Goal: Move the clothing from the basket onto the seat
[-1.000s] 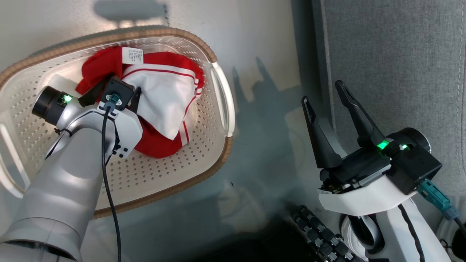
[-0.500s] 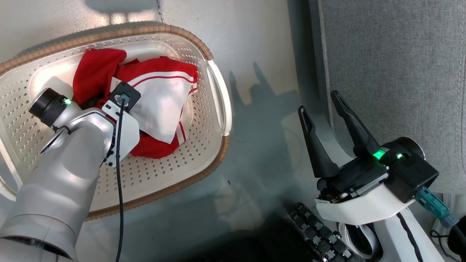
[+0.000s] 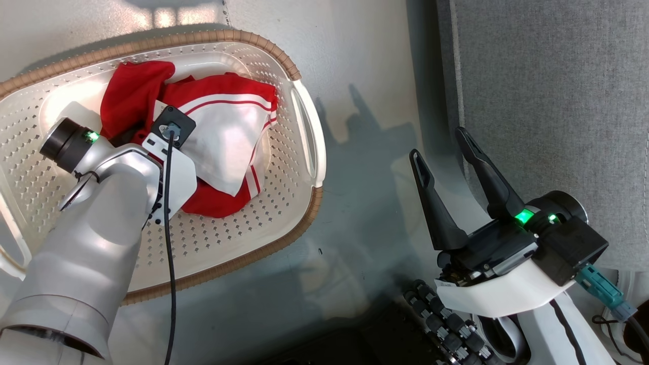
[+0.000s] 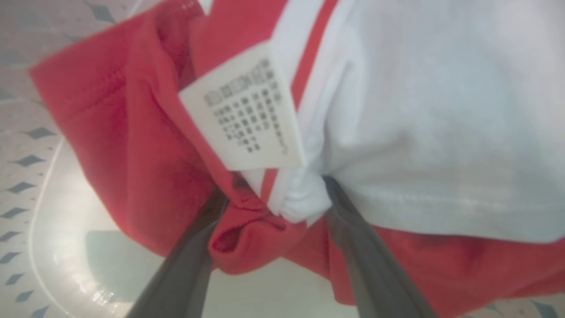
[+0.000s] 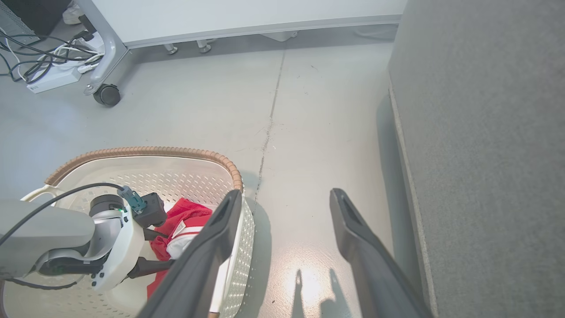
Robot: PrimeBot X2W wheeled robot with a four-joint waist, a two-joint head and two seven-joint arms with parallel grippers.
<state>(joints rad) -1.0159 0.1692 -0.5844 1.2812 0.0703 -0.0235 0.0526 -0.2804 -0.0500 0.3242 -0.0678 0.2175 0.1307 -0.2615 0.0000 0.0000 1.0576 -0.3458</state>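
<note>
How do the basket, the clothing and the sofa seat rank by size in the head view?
1. basket, the widest spread.
2. seat, though the frame edge cuts it off, so its real size is unsure.
3. clothing, heaped inside the basket.

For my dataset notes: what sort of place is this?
Probably a lab or office staged as a home: a grey fabric-upholstered sofa seat, a black caster wheel under a white table, and a white power strip with loose cables.
</note>
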